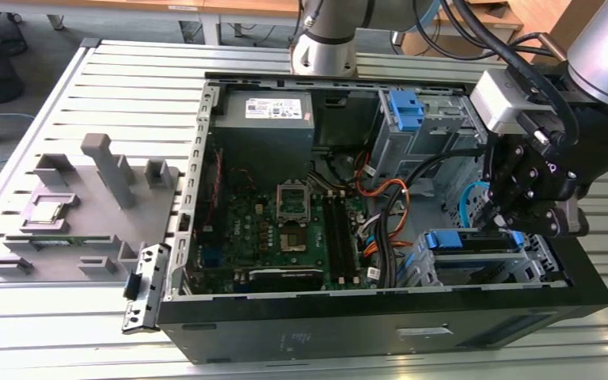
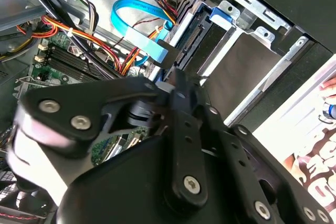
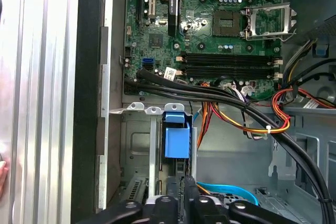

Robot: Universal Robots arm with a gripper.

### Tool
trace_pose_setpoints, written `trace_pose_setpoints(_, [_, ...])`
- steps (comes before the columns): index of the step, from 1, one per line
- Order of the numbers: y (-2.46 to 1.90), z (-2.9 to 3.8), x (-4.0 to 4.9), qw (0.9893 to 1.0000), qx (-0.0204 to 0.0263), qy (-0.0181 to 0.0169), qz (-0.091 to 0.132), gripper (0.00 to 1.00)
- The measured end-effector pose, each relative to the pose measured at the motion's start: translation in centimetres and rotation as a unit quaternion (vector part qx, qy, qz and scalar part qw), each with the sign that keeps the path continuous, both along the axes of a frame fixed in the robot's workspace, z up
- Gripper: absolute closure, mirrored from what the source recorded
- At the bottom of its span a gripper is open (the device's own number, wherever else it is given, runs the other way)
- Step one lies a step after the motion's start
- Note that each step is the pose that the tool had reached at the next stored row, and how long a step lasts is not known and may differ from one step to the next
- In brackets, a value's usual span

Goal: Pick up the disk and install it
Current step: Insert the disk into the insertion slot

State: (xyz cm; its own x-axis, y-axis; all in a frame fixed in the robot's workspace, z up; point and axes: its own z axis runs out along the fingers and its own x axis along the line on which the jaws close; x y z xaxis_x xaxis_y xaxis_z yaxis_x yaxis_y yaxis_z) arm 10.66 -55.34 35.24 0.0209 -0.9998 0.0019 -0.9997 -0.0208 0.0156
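So the pincer [image 1: 512, 224] is nearly closed, tips still slightly apart, and hangs over the drive cage [image 1: 541, 257] in the corner of the computer case [image 1: 389, 336] that's nearest the camera on the exterior view's right. In the first wrist view the slightly open tips [image 3: 184, 195] point into that cage. I can't tell if they actually touch anything.

The disk [image 1: 471, 241] sits inside the cage right under the pincer, standing on edge, with its blue bracket showing along the top edge. In the second wrist view its dark slab [image 2: 212, 45] sits between the cage's metal rails. A flat blue data cable [image 2: 139, 9] loops just beside its connector end.

Moving out from there: a bundle of orange, red and yellow wires [image 3: 252, 124] runs between the cage and the motherboard [image 1: 283, 229], which fills the middle of the case floor. Along the case's far edge there's a second cage holding a bare blue clip [image 1: 404, 111], with the power supply [image 1: 267, 119] in the far corner on the exterior view's left.

The case sits on a slatted metal table [image 1: 124, 79]. Near the table's edge on the exterior view's left is a grey fixture tray [image 1: 93, 237], and a small square processor chip [image 1: 51, 210] rests on it, well apart from the pincer.
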Motion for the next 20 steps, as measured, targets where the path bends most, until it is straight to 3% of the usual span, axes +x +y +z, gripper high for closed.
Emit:
trace_pose_setpoints(2, [0.00, 0.00, 0.00, 1.0000, 0.0000, 0.0000, 0.000, 0.89])
trace_pose_setpoints(20, [0.00, 0.08, 0.06, 1.0000, -0.0001, 0.0011, -0.001, 0.89])
